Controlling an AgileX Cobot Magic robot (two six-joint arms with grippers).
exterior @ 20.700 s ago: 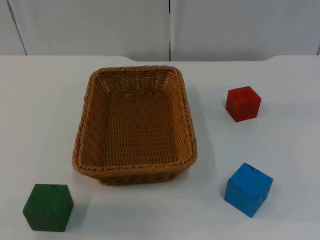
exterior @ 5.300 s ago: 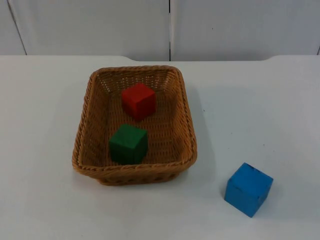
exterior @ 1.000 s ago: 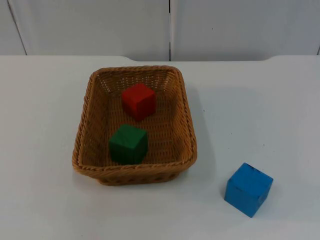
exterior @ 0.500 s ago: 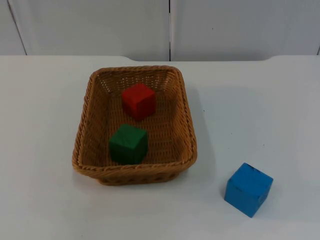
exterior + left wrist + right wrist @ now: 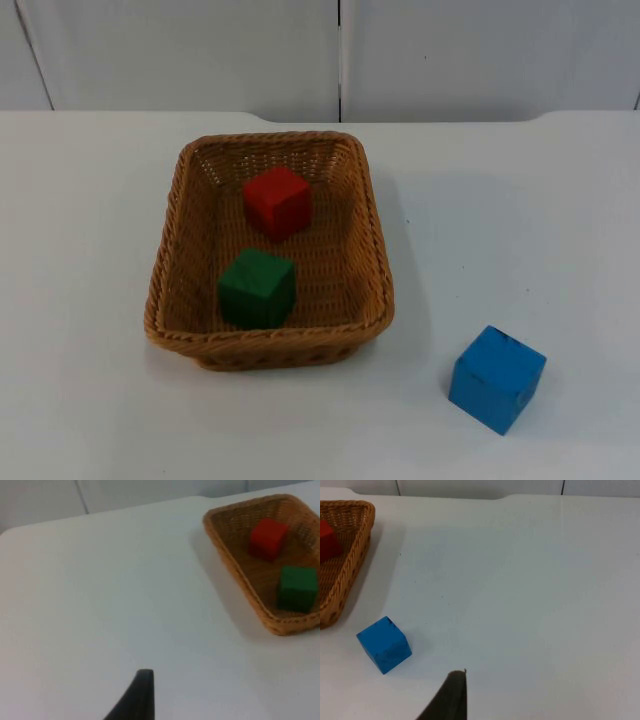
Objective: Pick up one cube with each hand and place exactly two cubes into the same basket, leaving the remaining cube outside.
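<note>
White table top (image 5: 520, 200) ran back to a grey partition wall (image 5: 200, 50). On it sat the brown woven wicker basket (image 5: 372, 250), holding the red wooden cube (image 5: 277, 202) and green wooden cube (image 5: 257, 288) apart from each other; the blue wooden cube (image 5: 497, 378) lay outside, near the basket's right corner. Each wrist view showed one black fingertip above bare table; whether either claw was open or closed, I cannot tell.
</note>
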